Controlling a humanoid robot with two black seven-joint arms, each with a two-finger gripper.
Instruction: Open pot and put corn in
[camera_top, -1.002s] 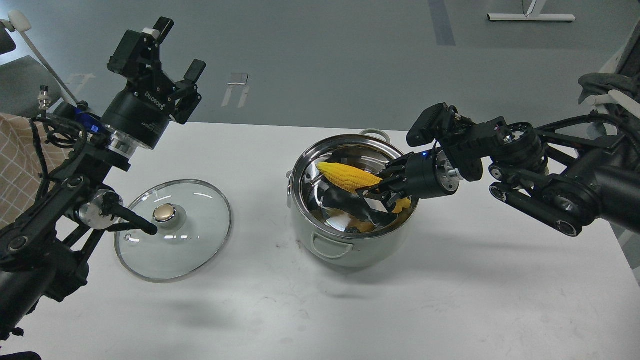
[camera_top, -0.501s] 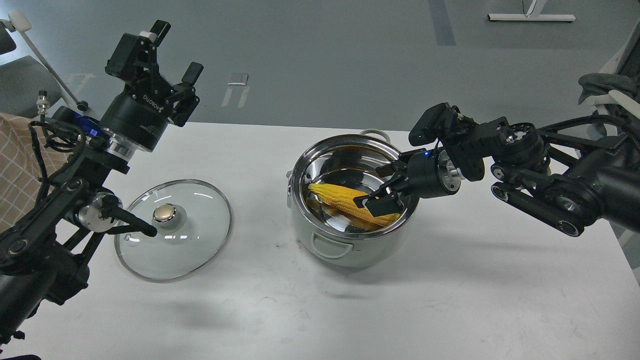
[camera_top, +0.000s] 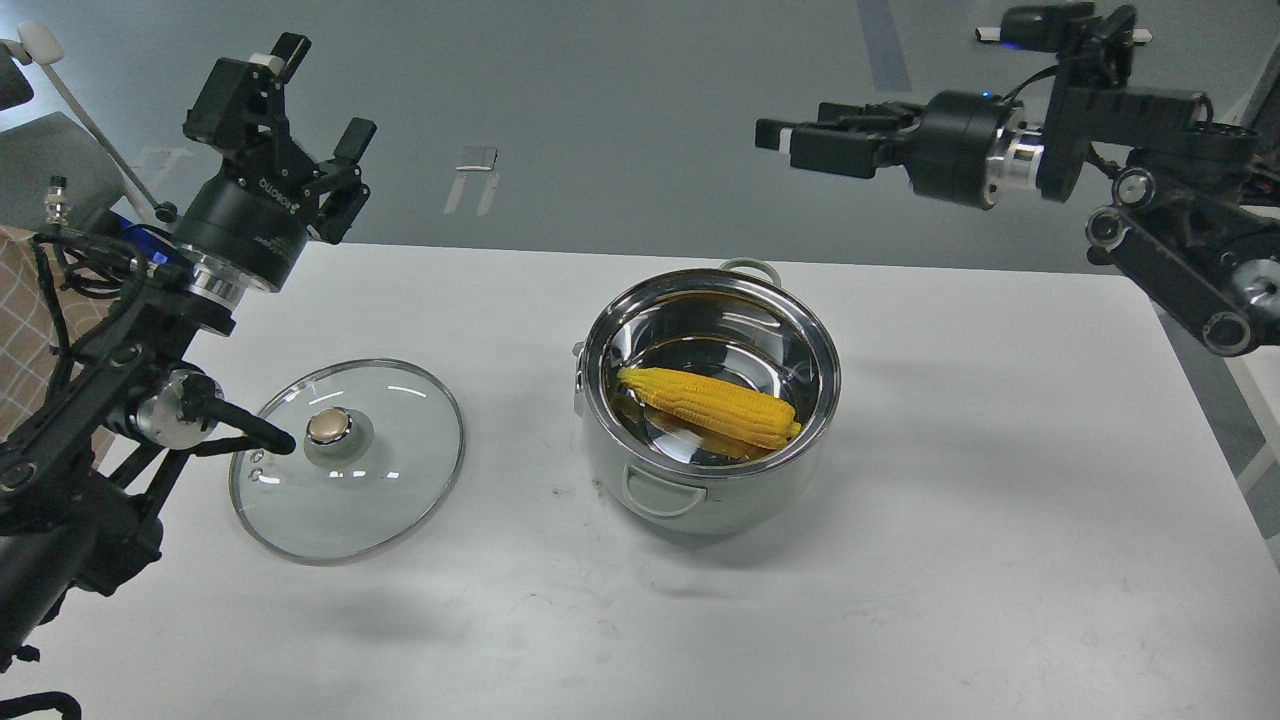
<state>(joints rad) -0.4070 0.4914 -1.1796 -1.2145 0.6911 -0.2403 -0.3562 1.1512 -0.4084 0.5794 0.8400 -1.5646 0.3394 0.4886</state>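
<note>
Head view shows the corn (camera_top: 712, 405) lying flat inside the open pot (camera_top: 700, 495), long way left to right, far below the empty, slightly open right gripper (camera_top: 775, 135), while the open left gripper (camera_top: 305, 110) is farther away.

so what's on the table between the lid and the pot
Nothing: in the head view the white table is bare between the lid and the pot.

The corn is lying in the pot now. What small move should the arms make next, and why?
Probably none on the corn: it lies inside the open pot, and the lid rests on the table beside it. Both hands, left and right, hang empty above, so drawing them a little further away seems enough.
</note>
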